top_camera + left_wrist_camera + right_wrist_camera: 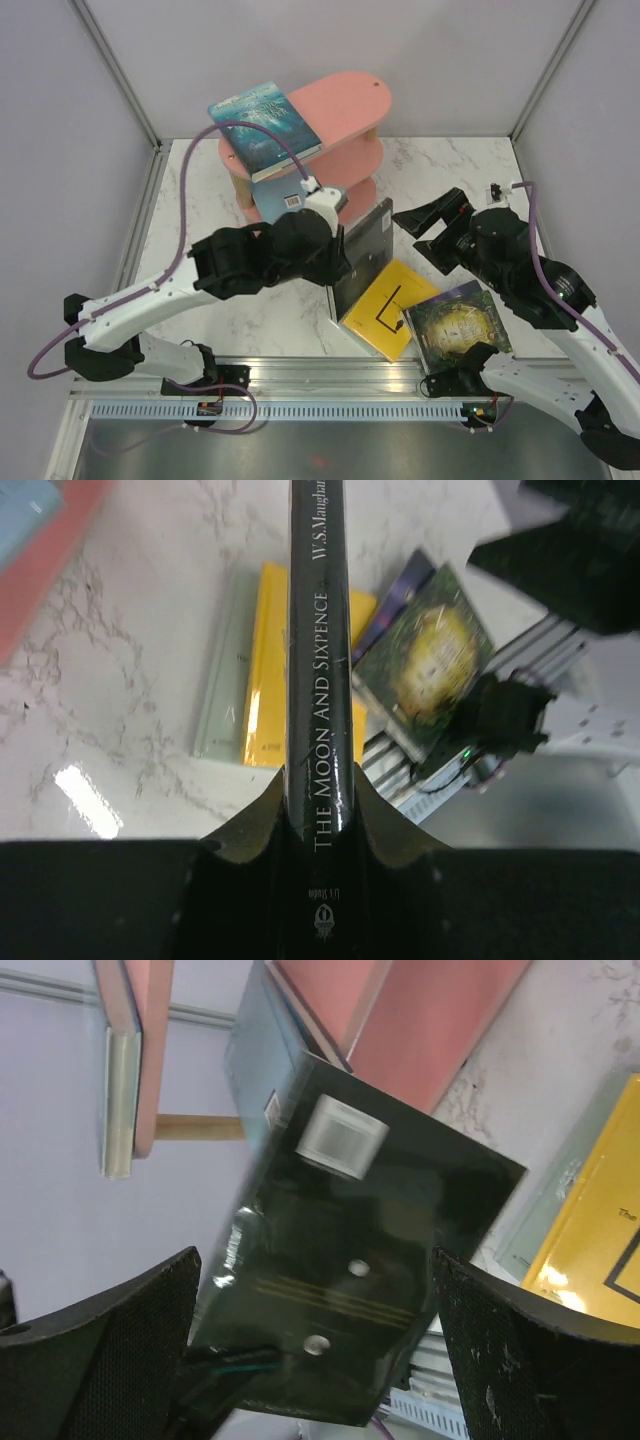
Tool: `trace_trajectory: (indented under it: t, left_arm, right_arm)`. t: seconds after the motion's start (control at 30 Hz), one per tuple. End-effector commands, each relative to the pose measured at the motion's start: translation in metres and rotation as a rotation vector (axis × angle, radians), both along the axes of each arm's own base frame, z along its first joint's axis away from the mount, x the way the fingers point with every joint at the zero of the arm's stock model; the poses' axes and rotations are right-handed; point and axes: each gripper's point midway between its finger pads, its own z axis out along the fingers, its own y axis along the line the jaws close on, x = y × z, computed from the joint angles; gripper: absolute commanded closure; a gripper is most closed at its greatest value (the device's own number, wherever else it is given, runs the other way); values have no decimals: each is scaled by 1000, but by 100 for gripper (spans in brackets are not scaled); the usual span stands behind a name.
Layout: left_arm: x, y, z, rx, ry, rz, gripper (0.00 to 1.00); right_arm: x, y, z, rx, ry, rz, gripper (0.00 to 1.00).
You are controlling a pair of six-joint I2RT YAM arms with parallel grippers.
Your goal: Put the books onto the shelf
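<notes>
My left gripper [338,252] is shut on a black book [365,248] and holds it on edge above the table. In the left wrist view its spine [320,670] runs up between the jaws of the left gripper [320,815]. My right gripper [412,232] stands open just right of that book, touching nothing; the black cover [350,1260] fills the gap between its fingers [110,1345]. The pink shelf [345,105] stands at the back with a teal-blue book [265,128] on its top board and a pale blue book [283,200] lower down. A yellow book [388,305] and a green-gold book [460,322] lie on the table.
A pale grey book [220,680] lies under the yellow book [265,680]. The metal rail [330,385] runs along the table's near edge, close to the lying books. Grey walls close in the left, back and right sides.
</notes>
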Motion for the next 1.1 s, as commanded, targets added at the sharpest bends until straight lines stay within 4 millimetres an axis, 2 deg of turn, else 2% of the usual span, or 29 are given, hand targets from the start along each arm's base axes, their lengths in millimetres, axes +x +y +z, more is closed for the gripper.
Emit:
trace_trajectory:
  t: [0.0, 0.17, 0.27, 0.3, 0.33, 0.4, 0.47, 0.5, 0.53, 0.7, 0.73, 0.77, 0.8, 0.83, 0.87, 0.93, 1.07]
  left_arm:
    - [23, 9, 121, -410, -81, 61, 98]
    - [38, 19, 169, -598, -94, 77, 98]
    - [41, 20, 180, -688, -93, 83, 98]
    - [37, 24, 202, -780, -117, 79, 98]
    - [38, 22, 199, -795, -110, 78, 98]
    - [35, 26, 215, -879, -114, 78, 98]
    - [35, 25, 215, -911, -84, 76, 98]
    - [32, 29, 224, -954, -89, 67, 98]
    - [34, 26, 217, -960, -70, 63, 98]
    - [36, 35, 220, -1142, 27, 97, 98]
    - [37, 33, 208, -1142, 59, 97, 98]
    - [33, 39, 217, -1197, 58, 87, 98]
    - [33, 40, 216, -1236, 105, 97, 98]
    - [36, 38, 203, -1246, 133, 105, 98]
    - [32, 43, 210, -1297, 133, 91, 98]
    - [33, 41, 201, -1314, 182, 104, 98]
    - [28, 36, 198, -1294, 204, 70, 98]
  right_arm:
    - [9, 11, 15, 89, -68, 6, 2]
    - [8, 12, 41, 184, -167, 15, 2]
    - [8, 20, 46, 224, -185, 40, 2]
    - [8, 22, 45, 237, -175, 46, 2]
    - [10, 26, 41, 239, -165, 50, 2]
    - [14, 30, 46, 276, -174, 49, 2]
    - [18, 35, 55, 305, -202, 56, 2]
    - [20, 36, 58, 312, -207, 55, 2]
    - [20, 37, 63, 322, -216, 57, 2]
    - [24, 41, 80, 388, -257, 56, 2]
    - [24, 41, 80, 400, -260, 55, 2]
    - [24, 41, 88, 437, -275, 53, 2]
    - [22, 41, 91, 454, -282, 58, 4]
    - [23, 42, 93, 466, -287, 56, 7]
    - [23, 42, 98, 485, -295, 59, 14]
    - [22, 42, 108, 499, -309, 65, 21]
    - [21, 44, 121, 528, -337, 79, 38]
